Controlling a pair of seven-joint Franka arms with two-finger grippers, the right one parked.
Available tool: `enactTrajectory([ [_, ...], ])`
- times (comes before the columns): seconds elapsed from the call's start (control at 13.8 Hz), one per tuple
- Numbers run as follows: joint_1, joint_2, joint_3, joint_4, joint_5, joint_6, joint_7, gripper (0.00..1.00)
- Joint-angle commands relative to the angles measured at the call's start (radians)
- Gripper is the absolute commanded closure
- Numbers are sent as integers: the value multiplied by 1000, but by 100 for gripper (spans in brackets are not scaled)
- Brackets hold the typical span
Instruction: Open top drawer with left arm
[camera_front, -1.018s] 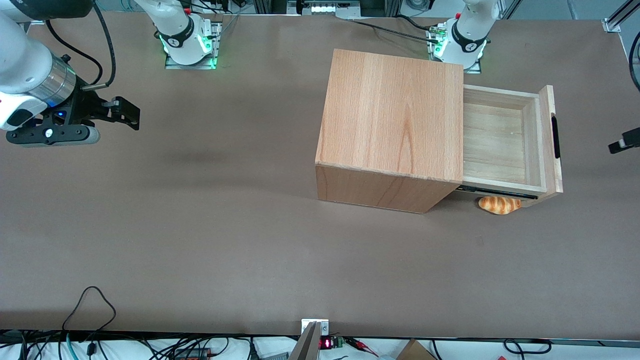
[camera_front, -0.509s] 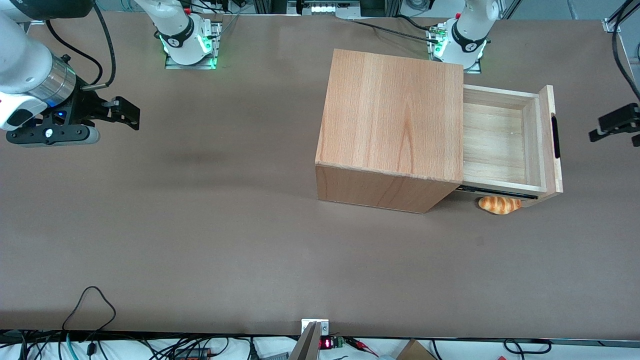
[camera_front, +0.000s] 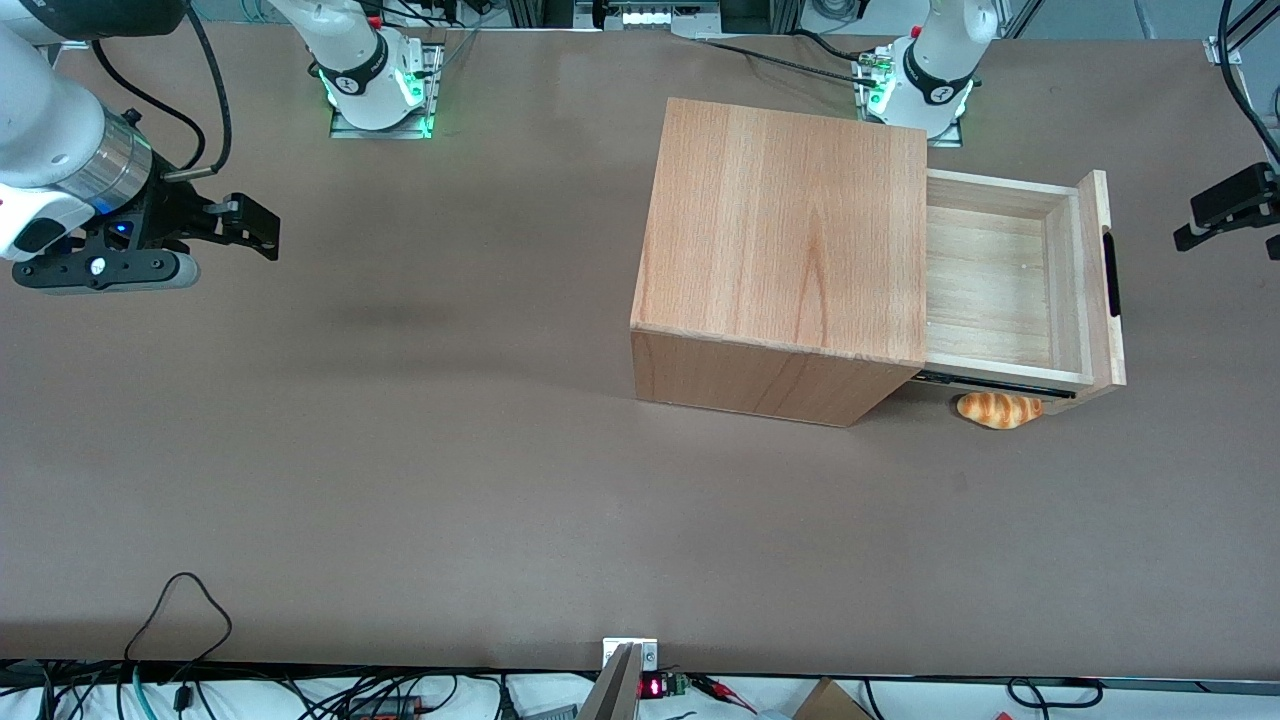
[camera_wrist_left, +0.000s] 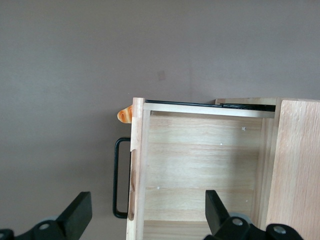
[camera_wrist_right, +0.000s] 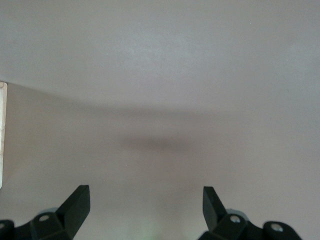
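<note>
Left wrist view: gripper (camera_wrist_left: 145, 217) open, above pale-wood top drawer (camera_wrist_left: 200, 165) w/ slim black handle (camera_wrist_left: 119, 177).

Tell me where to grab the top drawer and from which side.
Grip the slim black bar handle on the top drawer, approaching its front panel. The bar stands off the panel, leaving a gap for fingers. The gripper hangs open in front of the drawer, apart from it.

Bare brown table (camera_wrist_right: 160, 100), wooden edge (camera_wrist_right: 3, 135)
</note>
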Motion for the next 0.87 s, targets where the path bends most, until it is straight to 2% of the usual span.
enactTrajectory([
  [0.0,-20,-74,-2,-83,52,39,-37,0],
  [0.29,-16,-166,-48,-247,74,170,-78,0],
  [0.8,-36,-151,-39,-230,74,167,-71,0],
])
